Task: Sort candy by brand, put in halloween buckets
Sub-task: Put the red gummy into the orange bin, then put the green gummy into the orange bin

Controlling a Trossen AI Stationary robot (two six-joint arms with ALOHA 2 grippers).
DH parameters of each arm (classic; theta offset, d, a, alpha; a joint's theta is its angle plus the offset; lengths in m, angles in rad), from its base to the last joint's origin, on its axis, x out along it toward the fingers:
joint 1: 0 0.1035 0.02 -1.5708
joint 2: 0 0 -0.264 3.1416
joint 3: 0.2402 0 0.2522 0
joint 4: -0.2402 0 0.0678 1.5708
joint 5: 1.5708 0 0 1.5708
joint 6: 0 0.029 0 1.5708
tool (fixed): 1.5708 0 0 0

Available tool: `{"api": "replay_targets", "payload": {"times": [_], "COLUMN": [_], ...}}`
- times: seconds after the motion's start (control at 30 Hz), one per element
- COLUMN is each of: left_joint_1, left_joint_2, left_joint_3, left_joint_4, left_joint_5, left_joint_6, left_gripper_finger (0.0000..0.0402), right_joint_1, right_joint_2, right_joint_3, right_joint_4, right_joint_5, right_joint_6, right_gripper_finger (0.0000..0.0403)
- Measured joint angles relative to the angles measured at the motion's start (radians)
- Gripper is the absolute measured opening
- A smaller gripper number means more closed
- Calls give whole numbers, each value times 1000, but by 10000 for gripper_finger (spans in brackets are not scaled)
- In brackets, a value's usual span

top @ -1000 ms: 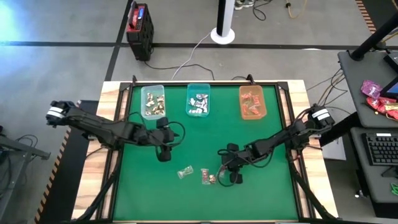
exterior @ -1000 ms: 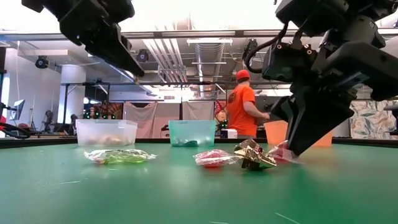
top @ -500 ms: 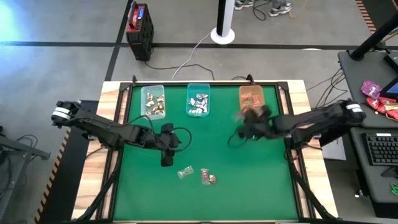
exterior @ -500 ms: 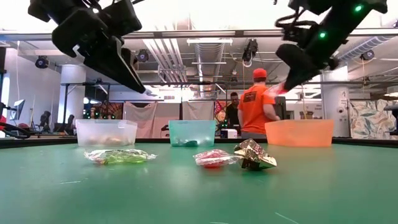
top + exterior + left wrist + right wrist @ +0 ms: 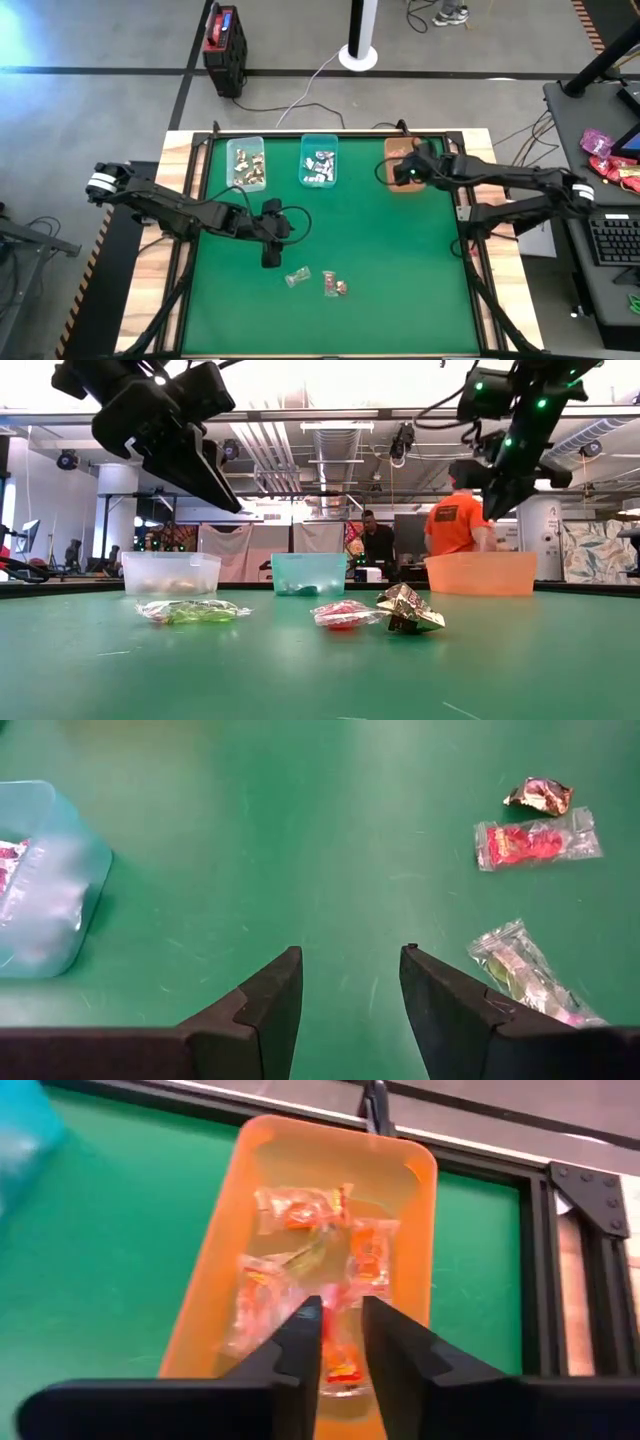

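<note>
A: Where is the candy placed, taking the orange bucket (image 5: 405, 165) as the landmark?

B: Three loose pieces are seen on the green table (image 5: 400, 270), well apart from the orange bucket and nearer the front edge: a clear-wrapped sweet (image 5: 297, 277), a red sweet (image 5: 329, 284) and a gold-brown sweet (image 5: 341, 289), the last two just beside each other. More is held in the teal bucket (image 5: 319, 160) next to the orange one and in the pale clear-green bucket (image 5: 246, 163) beyond that.

A: And the grippers?

B: The right gripper (image 5: 340, 1342) is hung directly over the orange bucket, its fingers slightly apart and opening above a red-wrapped sweet (image 5: 338, 1348). The left gripper (image 5: 350, 988) is poised near the loose pieces, far from the orange bucket, its fingers partly open with nothing between them.

A: How is the candy likely to handle?

B: It is judged light, crinkly and slippery; a pinch across the middle of a wrapper is probably safest, since the flat ends may slide out.

A: What cannot be made out?

B: Brand markings cannot be read, and the sweets in the orange bucket are partly covered by the fingers.
</note>
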Motion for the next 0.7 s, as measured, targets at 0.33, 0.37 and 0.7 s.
{"api": "replay_targets", "payload": {"times": [0.33,0.37,0.7], "left_joint_1": [-3,-6,-133], "left_joint_2": [17,24,197], "left_joint_3": [0,-1,-1], "left_joint_4": [-42,-42,119], "left_joint_5": [291,311,311], "left_joint_6": [-112,-140,-209], "left_gripper_finger": [152,153,161], "right_joint_1": [16,23,113], "right_joint_2": [29,26,22], "right_joint_3": [0,0,0], "right_joint_4": [7,8,77], "right_joint_5": [1,-1,-1], "right_joint_6": [-15,-15,-22], "right_gripper_finger": [158,163,191]}}
